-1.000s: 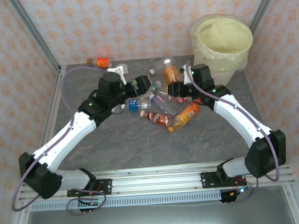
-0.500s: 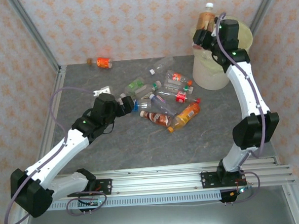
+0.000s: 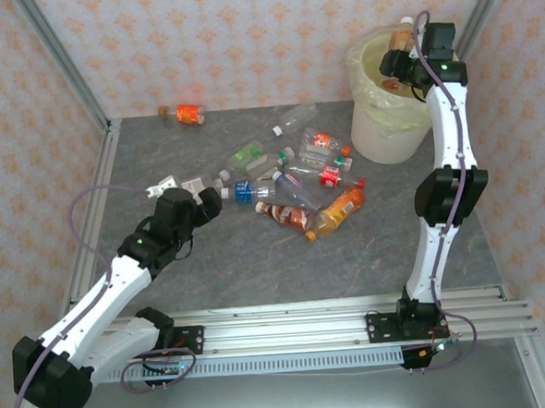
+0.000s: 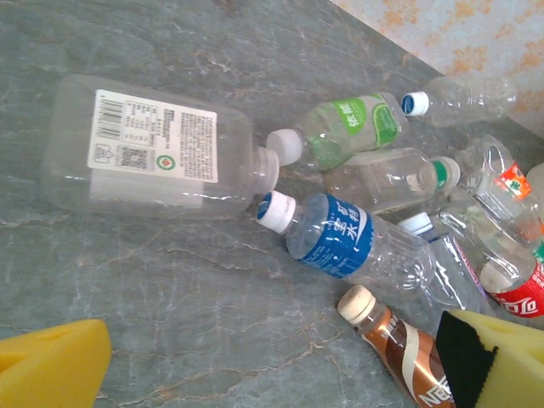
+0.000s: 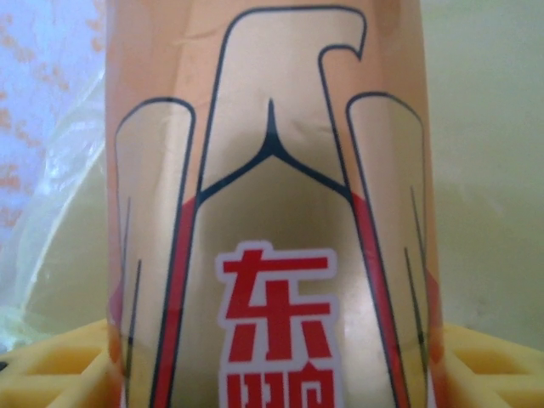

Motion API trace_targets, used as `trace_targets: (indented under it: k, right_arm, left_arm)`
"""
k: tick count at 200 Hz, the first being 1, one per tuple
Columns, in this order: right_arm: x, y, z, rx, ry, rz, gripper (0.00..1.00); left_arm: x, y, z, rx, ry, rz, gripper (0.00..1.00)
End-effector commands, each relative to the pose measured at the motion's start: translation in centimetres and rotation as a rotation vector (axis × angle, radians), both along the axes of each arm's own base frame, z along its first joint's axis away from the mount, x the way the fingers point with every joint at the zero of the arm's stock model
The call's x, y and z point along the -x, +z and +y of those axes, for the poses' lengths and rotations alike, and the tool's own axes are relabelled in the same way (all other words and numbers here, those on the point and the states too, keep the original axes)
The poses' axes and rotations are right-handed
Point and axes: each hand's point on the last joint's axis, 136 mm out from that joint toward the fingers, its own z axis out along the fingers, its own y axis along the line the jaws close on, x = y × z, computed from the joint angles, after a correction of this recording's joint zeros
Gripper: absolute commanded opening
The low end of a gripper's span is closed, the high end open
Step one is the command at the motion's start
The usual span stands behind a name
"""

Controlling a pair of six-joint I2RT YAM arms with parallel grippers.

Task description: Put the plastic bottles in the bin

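**A:** Overhead view first. Which step is this?

**B:** The drop. The right arm stretches up and back, so the right pincer hangs over the mouth of the round cream-yellow bin lined with a yellowish-green bag. The bin stands at the far right of the grey marbled desk. Between the jaws is an orange-and-gold labelled plastic bottle, above the opening and not yet inside. Roughly ten clear plastic bottles lie heaped mid-desk. One orange-labelled bottle lies well apart at the far left.

**A:** And the left arm?

**B:** The left pincer is well above the desk, just beside the heap's left edge.

**A:** The left wrist view?

**B:** Its yellow foam pads are spread wide, with nothing between them. Ahead lies a blue-labelled clear bottle, its long axis slanting and its white cap toward the upper left. I judge it a likely next pick, which would need the jaws turned across that axis.

**A:** The right wrist view?

**B:** The orange-and-gold labelled plastic bottle stands between two yellow pads. Its long axis is vertical and its red characters are upright, with the bin's lining behind. I cannot tell whether the pads are pinching it or letting go. Next, I judge, the jaws must be wide enough apart that it falls lengthwise into the bin.
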Motion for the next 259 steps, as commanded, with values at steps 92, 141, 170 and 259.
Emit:
trace_targets:
  k: [92, 141, 170, 259]
  right_arm:
    - [0.7, 0.8, 3.5, -0.123, 0.143, 0.008, 0.89]
    - [2.3, 3.4, 3.1, -0.126, 0.094, -0.018, 0.92]
    - [4.3, 5.9, 3.1, -0.107, 0.086, -0.066, 0.96]
    - [15.3, 9.9, 5.3, -0.214, 0.101, -0.272, 0.99]
  left_arm:
    - [1.2, -1.3, 2.5, -0.049, 0.069, 0.048, 1.00]
    - [0.9, -1.7, 3.0, -0.048, 0.099, 0.077, 1.00]
    - [0.4, -2.0, 3.4, -0.025, 0.146, 0.105, 1.00]
    - [-2.2, -3.5, 5.0, 0.192, 0.469, 0.151, 1.00]
